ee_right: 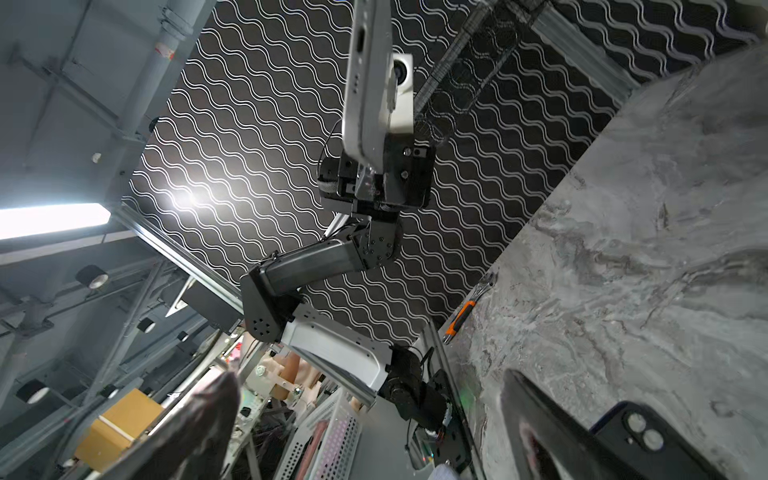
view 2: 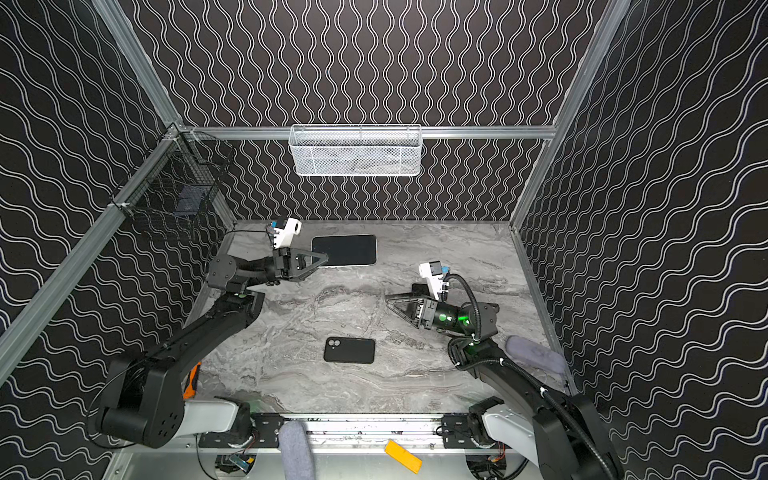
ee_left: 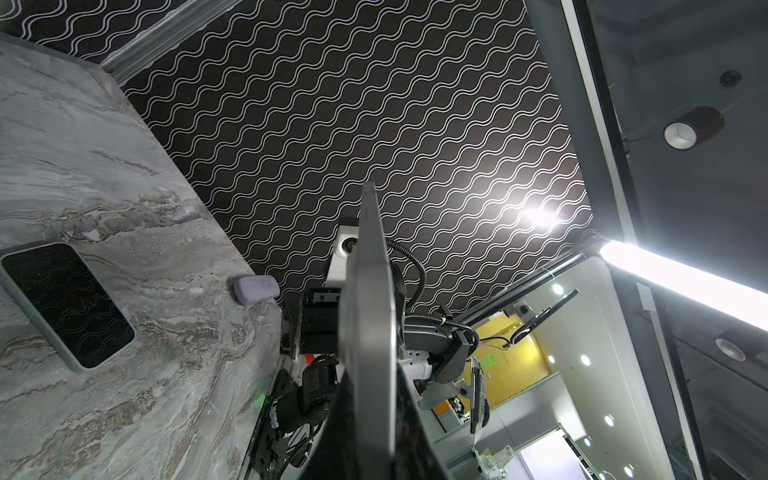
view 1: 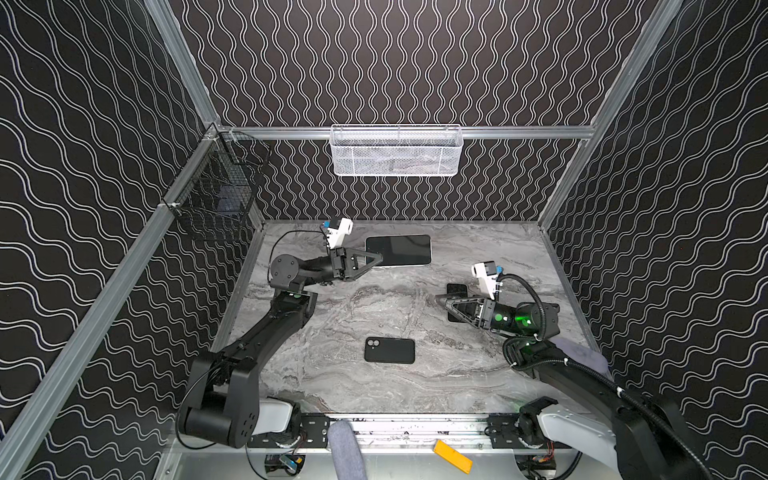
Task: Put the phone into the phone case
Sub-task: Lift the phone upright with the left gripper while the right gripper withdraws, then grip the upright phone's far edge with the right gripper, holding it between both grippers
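Note:
My left gripper [view 1: 379,256] is shut on the end of the phone [view 1: 405,249], a dark-screened slab with a pale silver rim, and holds it level above the back of the table. In the left wrist view the phone [ee_left: 368,311] runs edge-on out from between the jaws. The right wrist view shows the phone [ee_right: 368,83] from below. The phone case [view 1: 390,350], black with two round camera holes, lies back-up on the marble table [view 1: 478,374] near the front middle. My right gripper [view 1: 438,299] hovers open and empty at the right, with the case [ee_right: 640,432] beside one finger only in its wrist view.
A second dark slab [ee_left: 66,303] with a pale rim lies on the table under the right gripper. A purple rounded case sits at the right edge. A white mesh basket [view 1: 395,151] hangs on the back wall and a black wire basket [view 1: 216,195] on the left wall.

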